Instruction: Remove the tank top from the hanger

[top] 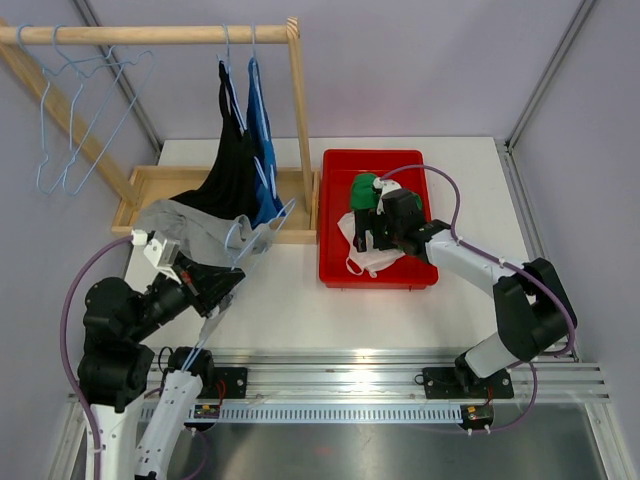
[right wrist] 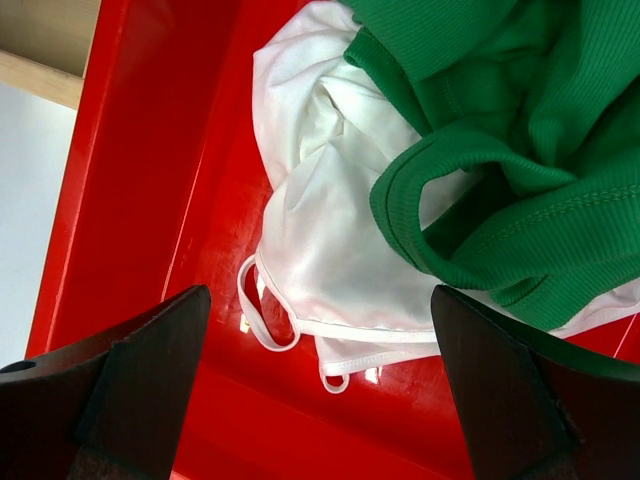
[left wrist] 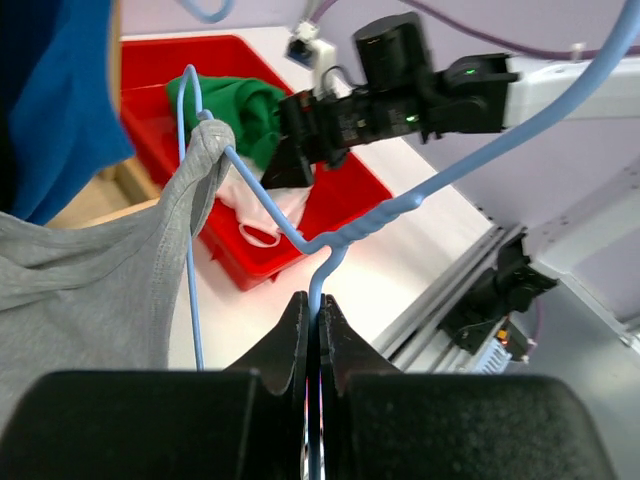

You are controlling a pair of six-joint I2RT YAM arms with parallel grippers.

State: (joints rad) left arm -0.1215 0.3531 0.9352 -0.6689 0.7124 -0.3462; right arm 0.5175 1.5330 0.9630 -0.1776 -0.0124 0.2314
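Observation:
The grey tank top (top: pixel 183 226) hangs on a light blue hanger (top: pixel 262 232) held over the table left of the red bin. In the left wrist view one strap of the grey tank top (left wrist: pixel 205 150) is looped over the arm of the hanger (left wrist: pixel 345 235). My left gripper (left wrist: pixel 318 300) is shut on the hanger's wire just below its twisted neck; from above the left gripper (top: pixel 226 288) sits over the cloth. My right gripper (right wrist: pixel 320 295) stands open above the bin, nothing between its fingers, and from above the right gripper (top: pixel 375 236) is over the bin's middle.
The red bin (top: pixel 338 272) holds a green top (right wrist: pixel 500 150) lying on a white top (right wrist: pixel 330 230). A wooden rack (top: pixel 300 110) carries a black garment (top: pixel 232 160), a blue one (top: pixel 264 140) and empty blue hangers (top: pixel 70 100). Metal rails (top: pixel 400 375) line the near edge.

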